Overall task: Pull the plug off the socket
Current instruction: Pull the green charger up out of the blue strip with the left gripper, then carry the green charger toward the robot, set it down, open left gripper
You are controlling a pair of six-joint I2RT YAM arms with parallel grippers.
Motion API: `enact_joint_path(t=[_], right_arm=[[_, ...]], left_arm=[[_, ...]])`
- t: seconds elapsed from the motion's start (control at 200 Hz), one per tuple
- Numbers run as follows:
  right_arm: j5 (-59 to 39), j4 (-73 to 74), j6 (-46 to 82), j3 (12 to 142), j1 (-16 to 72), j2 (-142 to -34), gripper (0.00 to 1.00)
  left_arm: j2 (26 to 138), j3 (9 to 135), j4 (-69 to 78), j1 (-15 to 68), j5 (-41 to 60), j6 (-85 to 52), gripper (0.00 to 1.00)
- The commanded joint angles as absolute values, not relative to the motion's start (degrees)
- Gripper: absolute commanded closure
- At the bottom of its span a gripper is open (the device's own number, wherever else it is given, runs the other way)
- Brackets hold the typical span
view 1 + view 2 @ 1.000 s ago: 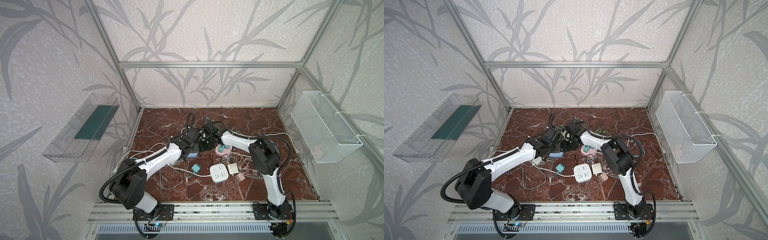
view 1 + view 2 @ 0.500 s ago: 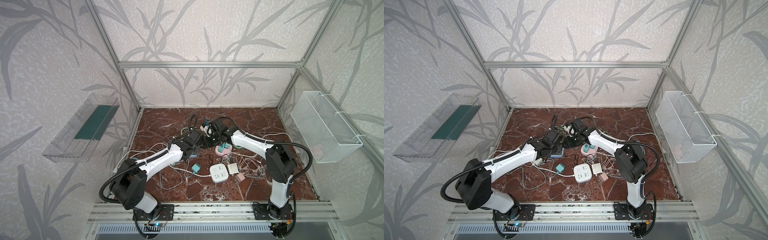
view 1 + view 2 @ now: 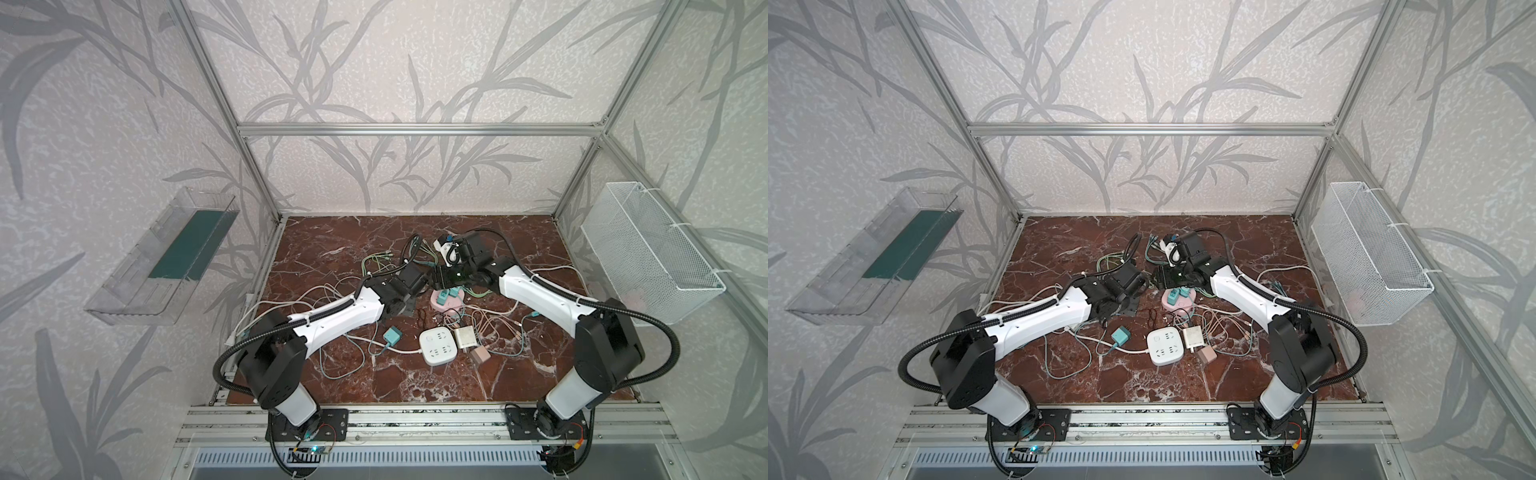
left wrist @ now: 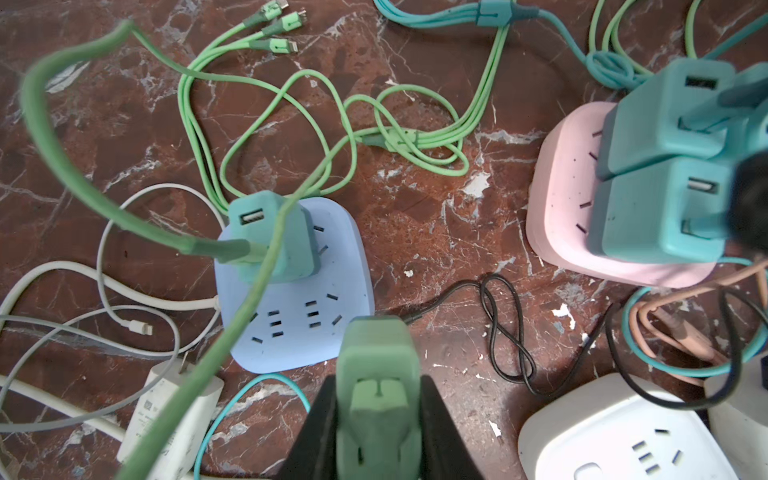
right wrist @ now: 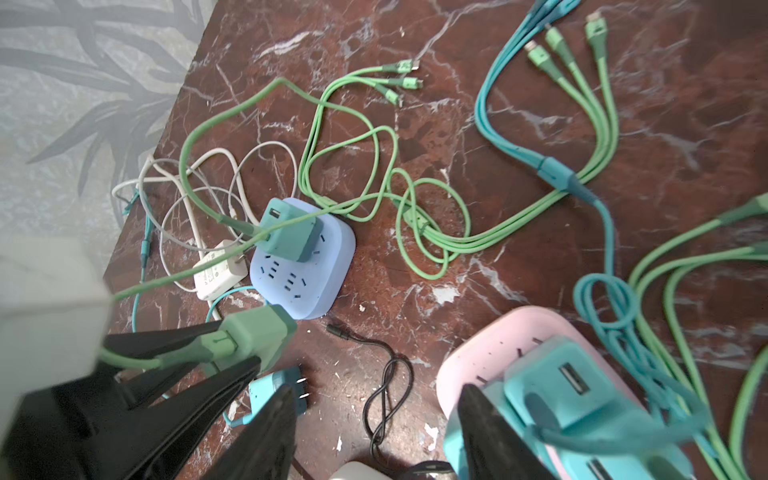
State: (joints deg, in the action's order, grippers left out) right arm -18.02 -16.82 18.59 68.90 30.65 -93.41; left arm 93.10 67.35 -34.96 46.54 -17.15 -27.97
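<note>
Left wrist view, claw (image 4: 378,419) gripping green plug (image 4: 376,374), hidden from above

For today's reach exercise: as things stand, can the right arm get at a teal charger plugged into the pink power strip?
Probably yes. The right fingers stand open and empty, one beside the nearest teal charger on the pink power strip; only that charger's own cable drapes over it.

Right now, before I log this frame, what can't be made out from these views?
- Left wrist view: prongs of the green plug in the left gripper, hidden behind the plug's body.
- Both top views: blue socket, hidden under the left arm.
- Right wrist view: pink socket, cut off by the frame edge, covered by teal chargers.
</note>
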Motion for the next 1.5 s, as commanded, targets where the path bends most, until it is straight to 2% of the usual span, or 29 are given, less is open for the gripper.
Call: enact_joint_path(t=[0.0, 0.335, 0.975, 1.28, 1.415, 1.495], right_arm=[[-15.5, -13.4, 19.2, 67.2, 29.5, -89.7, 0.36], [-14.6, -11.2, 20.0, 64.6, 27.4, -85.9, 0.34], [-15.2, -10.0, 21.4, 61.4, 25.6, -85.1, 0.33], [-15.9, -10.1, 21.6, 61.3, 25.5, -85.3, 0.33], [-15.7, -10.3, 21.4, 61.4, 25.4, -85.1, 0.33], [-15.5, -10.3, 21.4, 61.5, 25.3, -85.0, 0.33]], left_arm=[[94.9, 70.1, -39.1, 47.5, -19.3, -27.8, 0.89], [101.7, 74.3, -44.1, 50.2, -21.3, -27.9, 0.89], [110.7, 81.0, -49.9, 51.4, -24.4, -28.5, 0.88], [111.8, 82.2, -49.8, 51.5, -23.2, -28.9, 0.68], [112.4, 82.2, -50.0, 51.5, -23.2, -29.2, 0.56], [112.6, 82.4, -50.7, 51.5, -23.4, -29.7, 0.53]])
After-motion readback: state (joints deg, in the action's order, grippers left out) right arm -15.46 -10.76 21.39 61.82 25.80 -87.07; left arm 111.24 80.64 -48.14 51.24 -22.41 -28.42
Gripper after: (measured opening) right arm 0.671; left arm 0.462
